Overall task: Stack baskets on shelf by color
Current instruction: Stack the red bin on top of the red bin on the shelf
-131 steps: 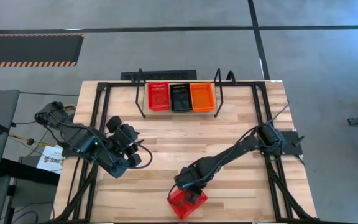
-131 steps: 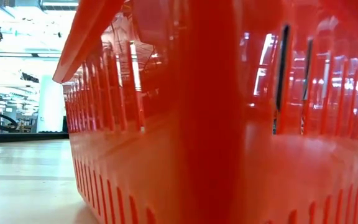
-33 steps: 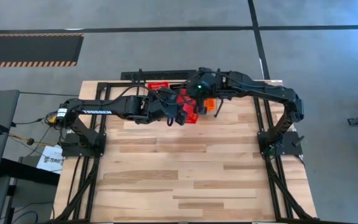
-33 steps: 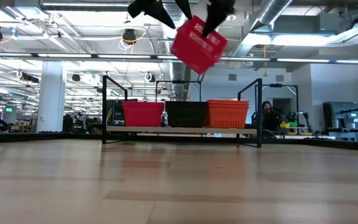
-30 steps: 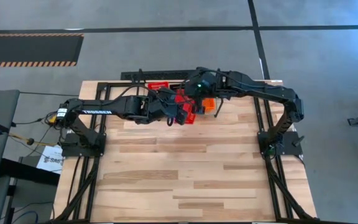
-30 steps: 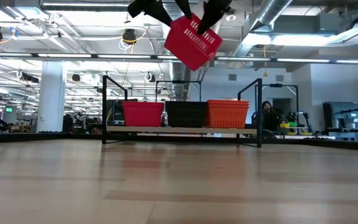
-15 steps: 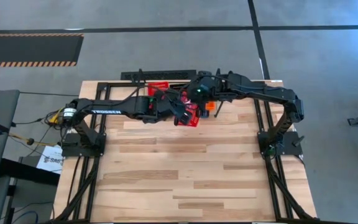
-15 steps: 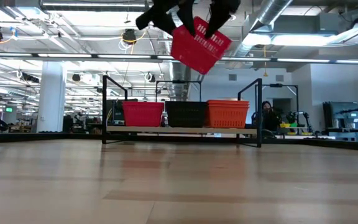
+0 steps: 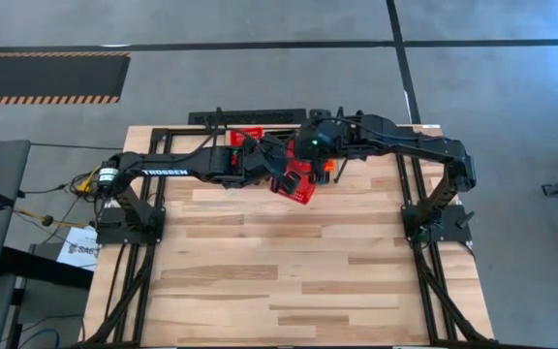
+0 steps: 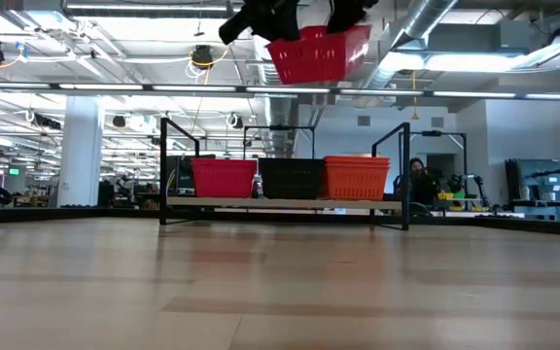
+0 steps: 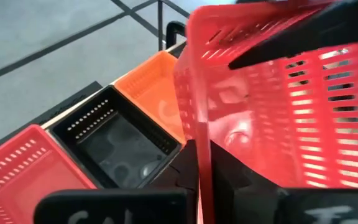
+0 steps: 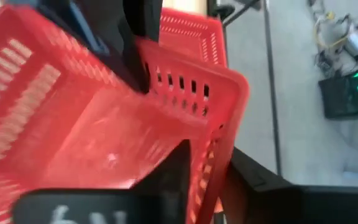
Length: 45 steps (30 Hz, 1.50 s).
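Two grippers, the left gripper and the right gripper, each pinch a wall of the carried red basket. It was tilted half a second ago and now hangs nearly level, ready to be lowered. It sits high above the shelf, over the black basket, so it must shift toward the red shelf basket.

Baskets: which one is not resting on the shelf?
The second red basket: both claws hold it in the air above the shelf, where another red, a black and an orange one sit.
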Each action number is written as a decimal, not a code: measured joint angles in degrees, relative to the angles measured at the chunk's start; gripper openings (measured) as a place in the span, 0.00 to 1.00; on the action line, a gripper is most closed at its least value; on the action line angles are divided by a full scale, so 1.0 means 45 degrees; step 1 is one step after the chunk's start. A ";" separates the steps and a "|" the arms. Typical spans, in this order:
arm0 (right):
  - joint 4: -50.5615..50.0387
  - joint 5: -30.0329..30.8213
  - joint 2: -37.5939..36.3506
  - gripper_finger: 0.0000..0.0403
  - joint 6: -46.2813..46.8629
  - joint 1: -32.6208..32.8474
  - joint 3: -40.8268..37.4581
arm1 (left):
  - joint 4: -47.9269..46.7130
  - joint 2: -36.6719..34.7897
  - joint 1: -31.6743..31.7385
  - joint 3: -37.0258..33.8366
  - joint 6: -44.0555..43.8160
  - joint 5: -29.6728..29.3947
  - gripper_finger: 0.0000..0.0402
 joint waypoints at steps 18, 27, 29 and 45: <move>-0.0028 0.6281 0.0000 0.63 -0.1031 0.1109 0.2954 | -0.0641 -0.0344 0.0470 0.0155 -0.1503 -0.1468 0.00; 0.0265 0.4226 -0.2047 0.61 0.0239 0.1131 0.4902 | -0.2662 -0.0165 0.1065 0.0035 -0.2256 -0.1284 0.00; 0.0036 0.3916 -0.2103 0.61 0.0386 0.1332 0.4819 | -0.3622 -0.0118 0.1163 0.0007 -0.2514 -0.1293 0.00; -0.1955 0.3856 -0.4520 0.61 0.2158 0.1959 0.4711 | -0.6808 -0.0243 0.3492 -0.0005 -0.5105 0.1265 0.00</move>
